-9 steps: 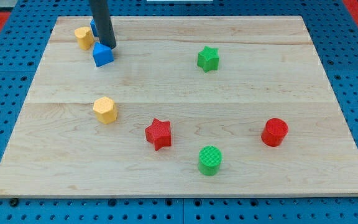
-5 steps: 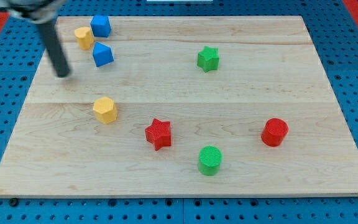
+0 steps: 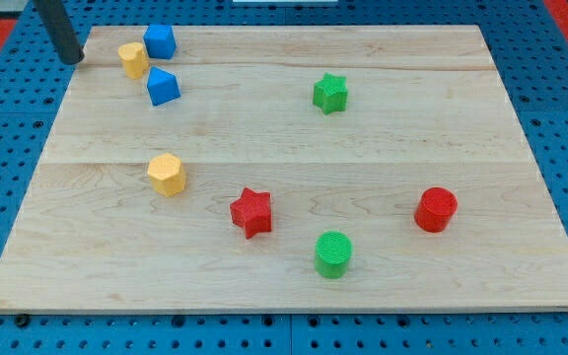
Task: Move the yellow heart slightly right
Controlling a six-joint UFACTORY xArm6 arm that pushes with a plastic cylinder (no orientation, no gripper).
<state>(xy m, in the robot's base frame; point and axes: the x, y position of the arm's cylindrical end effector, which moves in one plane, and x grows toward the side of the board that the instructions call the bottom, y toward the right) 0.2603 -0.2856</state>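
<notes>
A small yellow block [image 3: 133, 59], which looks like the heart, sits near the board's top left corner. It touches or nearly touches a blue cube [image 3: 159, 41] at its upper right. My tip [image 3: 71, 60] is at the board's left edge, to the view's left of this yellow block, with a clear gap between them. A second blue block [image 3: 163, 87], wedge-like, lies just below and to the right of the yellow one. A yellow hexagon-like block [image 3: 167, 175] lies lower on the board's left half.
A green star [image 3: 330, 93] is at the upper middle. A red star [image 3: 251, 211] and a green cylinder [image 3: 333, 253] are at the lower middle. A red cylinder [image 3: 436, 209] is at the right. A blue pegboard surrounds the wooden board [image 3: 294, 286].
My tip left the blue wedge block, swung left and down, then went up to the board's top left edge. No block has moved.
</notes>
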